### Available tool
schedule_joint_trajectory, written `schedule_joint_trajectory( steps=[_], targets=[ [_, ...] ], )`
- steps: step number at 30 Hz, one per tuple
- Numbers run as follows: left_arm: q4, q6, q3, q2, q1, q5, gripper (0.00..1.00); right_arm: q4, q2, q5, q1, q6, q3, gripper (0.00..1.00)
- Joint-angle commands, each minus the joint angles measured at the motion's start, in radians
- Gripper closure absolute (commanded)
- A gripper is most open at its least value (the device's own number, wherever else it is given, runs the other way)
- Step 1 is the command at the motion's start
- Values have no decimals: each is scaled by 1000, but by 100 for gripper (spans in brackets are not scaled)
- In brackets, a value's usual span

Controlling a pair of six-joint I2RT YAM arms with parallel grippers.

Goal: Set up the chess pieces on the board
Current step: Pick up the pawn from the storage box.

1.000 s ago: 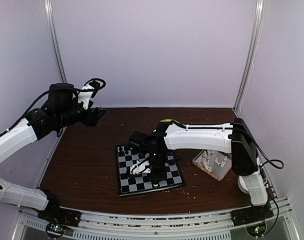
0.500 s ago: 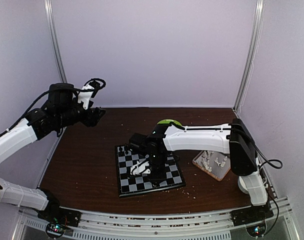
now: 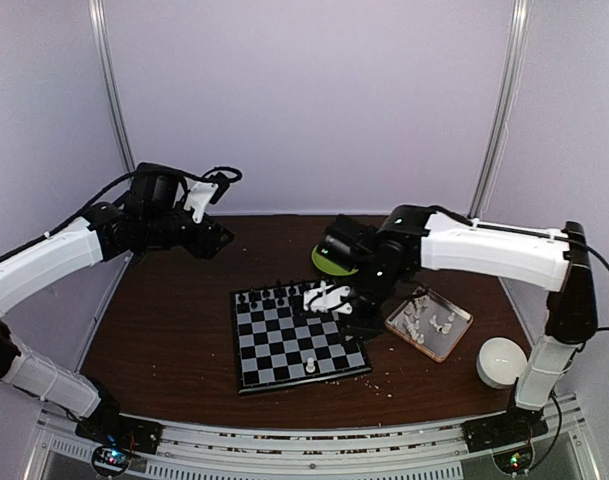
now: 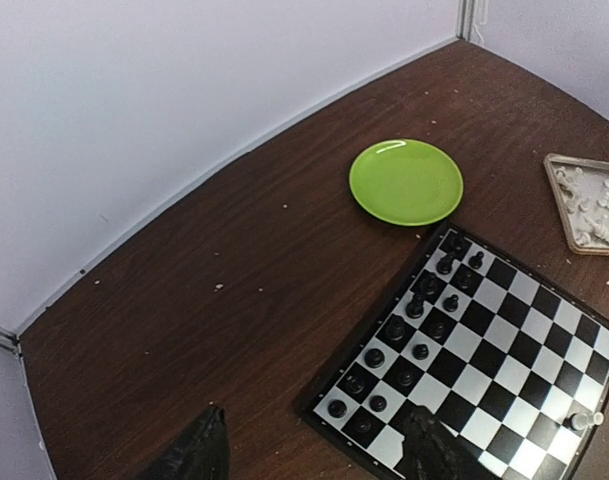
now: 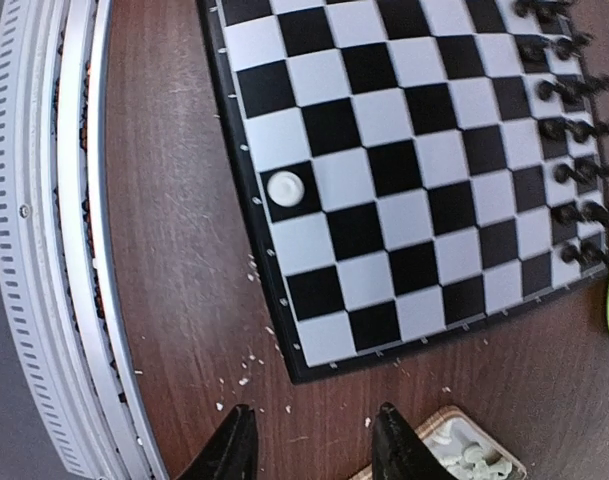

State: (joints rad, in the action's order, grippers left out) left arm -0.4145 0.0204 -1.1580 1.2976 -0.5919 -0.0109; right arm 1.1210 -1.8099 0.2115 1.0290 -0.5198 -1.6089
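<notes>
Fetching another white piece looks like the step in hand: grip one alone, keep it upright, centre it on its square.
Top view: one board [image 3: 259, 370]; one white chess piece [image 3: 310, 367] on its near row; one clear tray [image 3: 442, 345], its white pieces [image 3: 416, 318] too small to count; right gripper [image 3: 329, 298] over the board's right edge.
Left wrist: left gripper [image 4: 314, 455] spread wide, empty; one green plate [image 4: 405, 182]; black chessmen [image 4: 414, 307], two rows.
Right wrist: fingers apart, nothing between.
</notes>
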Motion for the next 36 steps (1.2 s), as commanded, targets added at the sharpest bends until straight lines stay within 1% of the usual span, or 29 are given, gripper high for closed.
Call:
schedule_joint_trajectory(
  steps=[1, 4, 9, 12, 15, 19, 23, 25, 31, 36],
  targets=[
    [-53, -56, -99, 63, -67, 55, 39, -92, 159, 52, -138, -9, 195, 61],
    [-50, -114, -120, 97, -119, 74, 40, -162, 283, 83, -271, 18, 344, 62],
    [-37, -189, -157, 184, -206, 51, 41, -310, 486, 82, -487, 52, 562, 63],
    [-32, -212, -187, 246, -248, 70, 43, -344, 548, 79, -580, 56, 622, 64],
    [-42, -219, -229, 307, -285, 89, 45, -356, 570, 82, -653, 61, 643, 64],
    [-44, -218, -256, 356, -318, 94, 44, -339, 547, 39, -702, 61, 620, 66],
    [20, -233, -219, 372, -342, 60, 44, -286, 501, 10, -718, 48, 596, 68],
    [45, -253, -206, 378, -344, 61, 43, -290, 488, -22, -728, 40, 609, 67],
    [55, -288, -238, 395, -382, 32, 43, -304, 437, -131, -750, 22, 651, 64],
    [71, -326, -228, 391, -418, 19, 43, -309, 388, -124, -764, 26, 681, 65]
  ],
)
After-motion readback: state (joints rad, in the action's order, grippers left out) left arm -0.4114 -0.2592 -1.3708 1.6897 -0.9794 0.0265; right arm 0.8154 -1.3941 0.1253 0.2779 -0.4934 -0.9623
